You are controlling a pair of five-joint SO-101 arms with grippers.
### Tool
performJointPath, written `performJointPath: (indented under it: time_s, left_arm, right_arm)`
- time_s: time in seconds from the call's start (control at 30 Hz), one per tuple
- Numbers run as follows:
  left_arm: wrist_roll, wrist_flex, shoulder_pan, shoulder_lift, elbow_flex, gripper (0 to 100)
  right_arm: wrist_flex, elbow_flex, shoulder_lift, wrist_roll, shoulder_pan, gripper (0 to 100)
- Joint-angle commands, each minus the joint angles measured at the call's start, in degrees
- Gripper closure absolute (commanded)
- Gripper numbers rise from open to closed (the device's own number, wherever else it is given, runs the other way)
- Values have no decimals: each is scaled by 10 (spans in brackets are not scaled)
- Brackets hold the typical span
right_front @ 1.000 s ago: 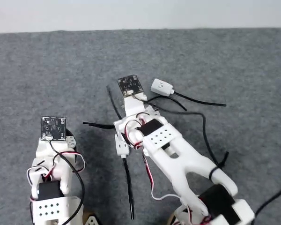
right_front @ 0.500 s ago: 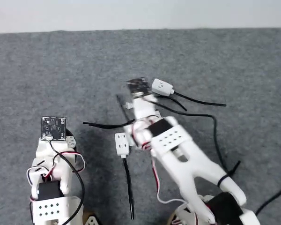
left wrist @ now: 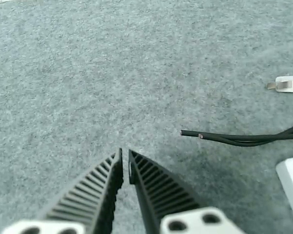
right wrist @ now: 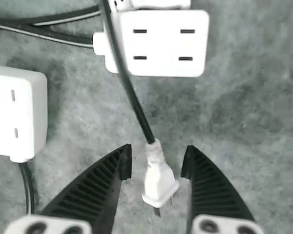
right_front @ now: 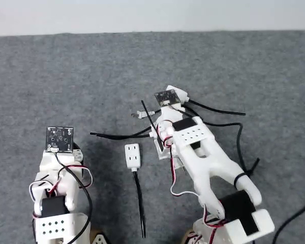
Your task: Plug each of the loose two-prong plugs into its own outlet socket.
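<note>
Grey table [right_front: 51,76]. Right arm [right_front: 208,162] centre-right; right jaws spread astride white plug [right wrist: 158,180], likely lining up grasp; outlet [right wrist: 158,44] just ahead. Left arm [right_front: 58,213] lower left; left jaws pressed together, idle. Second plug [right_front: 139,115] loose, upper centre.

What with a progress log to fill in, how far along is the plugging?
Done: nothing; one outlet socket and the other socket show empty slots. In hand: the right gripper stands open astride a plug, not gripping. Left: grasp and insert it, then the second plug; the left gripper is shut, empty.
</note>
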Motion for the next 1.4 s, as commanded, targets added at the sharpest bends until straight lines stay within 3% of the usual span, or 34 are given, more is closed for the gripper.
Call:
performJointPath:
  time_s: [0.0,0.3,0.73,1.07,1.37]
  left_arm:
    - [-6,4,-4,-6,-2,987]
    - [-6,4,-2,-6,-2,987]
    - [-25,5,-1,-6,-2,987]
    - [-25,6,-2,-6,-1,987]
    - [-25,6,-2,-6,-1,987]
  right_arm:
    - [12,-36,-2,33,3,883]
    - [8,-35,2,45,12,993]
    - [1,-32,43,86,-25,843]
    - [-12,-80,125,105,-23,939]
    - [28,-133,147,120,-27,939]
